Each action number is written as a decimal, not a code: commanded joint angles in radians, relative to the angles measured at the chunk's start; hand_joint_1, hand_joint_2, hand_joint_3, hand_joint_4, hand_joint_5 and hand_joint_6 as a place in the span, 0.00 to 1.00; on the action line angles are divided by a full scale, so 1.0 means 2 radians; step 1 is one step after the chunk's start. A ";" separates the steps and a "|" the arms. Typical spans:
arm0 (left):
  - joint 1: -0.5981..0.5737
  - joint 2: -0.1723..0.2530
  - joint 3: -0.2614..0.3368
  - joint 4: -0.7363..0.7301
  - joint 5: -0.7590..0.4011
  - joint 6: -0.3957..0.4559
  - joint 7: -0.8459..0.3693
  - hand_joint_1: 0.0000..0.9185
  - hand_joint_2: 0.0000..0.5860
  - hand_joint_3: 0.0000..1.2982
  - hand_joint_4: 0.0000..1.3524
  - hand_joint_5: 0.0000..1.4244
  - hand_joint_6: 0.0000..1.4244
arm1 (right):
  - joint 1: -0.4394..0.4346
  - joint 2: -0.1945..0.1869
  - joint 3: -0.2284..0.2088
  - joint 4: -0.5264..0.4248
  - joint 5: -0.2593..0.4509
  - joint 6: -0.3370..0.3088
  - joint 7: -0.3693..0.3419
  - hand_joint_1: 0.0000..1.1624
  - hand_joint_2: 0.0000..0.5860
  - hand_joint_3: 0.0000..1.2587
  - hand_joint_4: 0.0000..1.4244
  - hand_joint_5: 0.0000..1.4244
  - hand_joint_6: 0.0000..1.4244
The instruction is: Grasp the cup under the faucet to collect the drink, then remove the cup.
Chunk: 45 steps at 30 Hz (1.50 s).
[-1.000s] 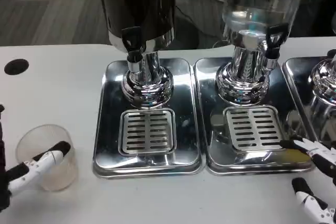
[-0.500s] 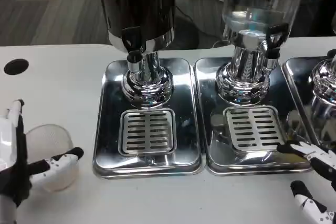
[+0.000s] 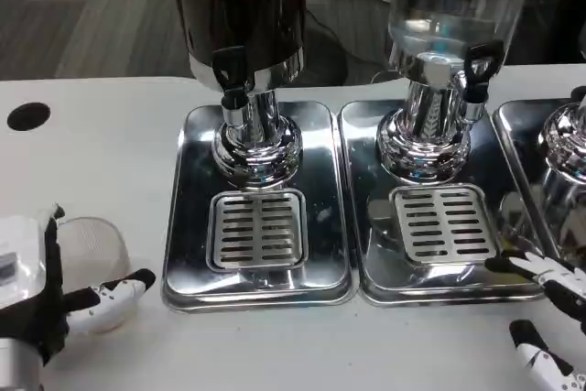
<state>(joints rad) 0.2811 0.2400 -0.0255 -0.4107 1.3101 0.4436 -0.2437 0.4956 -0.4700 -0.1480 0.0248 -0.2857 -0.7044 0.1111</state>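
Note:
A clear plastic cup [image 3: 90,246] stands on the white table at the lower left, well left of the trays. My left hand [image 3: 37,292] is wrapped around it: the white back lies against the cup's left side and a finger [image 3: 114,292] curls across its front. The dark dispenser's black faucet [image 3: 231,75] hangs above the slotted grate [image 3: 258,229] of the left steel tray [image 3: 188,217], with nothing beneath it. My right hand [image 3: 548,318] hovers at the lower right corner, fingers spread and holding nothing.
A clear dispenser with its own black faucet [image 3: 478,65] stands over the middle tray's grate [image 3: 444,223]. A third chrome base [image 3: 568,139] sits at the right edge. A black round hole [image 3: 27,116] marks the table at the far left.
My left hand has risen into view and closed in around the cup, its finger sliding right along the cup's front. The right hand has barely shifted.

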 commanded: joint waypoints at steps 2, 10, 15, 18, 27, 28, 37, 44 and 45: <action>-0.002 0.010 -0.009 0.011 0.004 0.002 0.001 0.32 0.12 0.20 0.22 0.40 0.52 | 0.000 0.000 -0.003 0.006 0.007 -0.012 -0.004 0.37 0.80 0.17 0.08 0.05 0.00; 0.004 0.009 -0.021 0.018 0.008 0.003 0.050 0.35 0.17 0.28 0.31 0.47 0.58 | 0.001 -0.001 -0.002 0.008 0.006 -0.017 -0.003 0.37 0.80 0.17 0.08 0.06 0.00; 0.009 0.008 -0.028 0.020 0.011 0.006 0.071 0.37 0.19 0.31 0.35 0.50 0.60 | 0.001 -0.001 -0.001 0.010 0.005 -0.017 -0.003 0.37 0.80 0.17 0.08 0.06 0.00; 0.014 0.007 -0.031 0.020 0.010 0.009 0.081 0.37 0.20 0.32 0.36 0.51 0.60 | 0.001 0.000 0.001 0.012 0.003 -0.018 -0.003 0.37 0.80 0.17 0.09 0.06 0.00; 0.026 0.007 -0.032 0.009 0.004 0.011 0.103 0.36 0.20 0.34 0.39 0.54 0.62 | -0.001 0.000 0.005 0.014 0.001 -0.020 -0.003 0.36 0.78 0.17 0.09 0.06 0.00; 0.028 0.008 -0.031 0.008 0.003 0.010 0.106 0.36 0.20 0.35 0.39 0.54 0.62 | -0.001 0.000 0.005 0.014 0.001 -0.020 -0.003 0.36 0.77 0.16 0.09 0.06 0.00; 0.038 0.005 -0.025 -0.015 -0.006 0.006 0.117 0.38 0.21 0.37 0.41 0.56 0.63 | -0.001 -0.001 0.007 0.012 0.002 -0.021 -0.002 0.36 0.77 0.16 0.09 0.07 0.00; 0.039 0.002 -0.017 -0.042 -0.013 -0.001 0.117 0.38 0.21 0.37 0.42 0.56 0.64 | -0.001 0.000 0.010 0.015 0.000 -0.021 -0.002 0.35 0.77 0.16 0.09 0.07 0.00; 0.039 0.002 -0.016 -0.046 -0.013 -0.002 0.116 0.38 0.21 0.37 0.42 0.56 0.64 | -0.001 0.000 0.010 0.015 0.000 -0.021 -0.002 0.35 0.77 0.16 0.09 0.07 0.00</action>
<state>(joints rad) 0.3633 0.2441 -0.0744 -0.4604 1.2887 0.4481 -0.0412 0.4955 -0.4702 -0.1322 0.0476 -0.2850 -0.7340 0.1112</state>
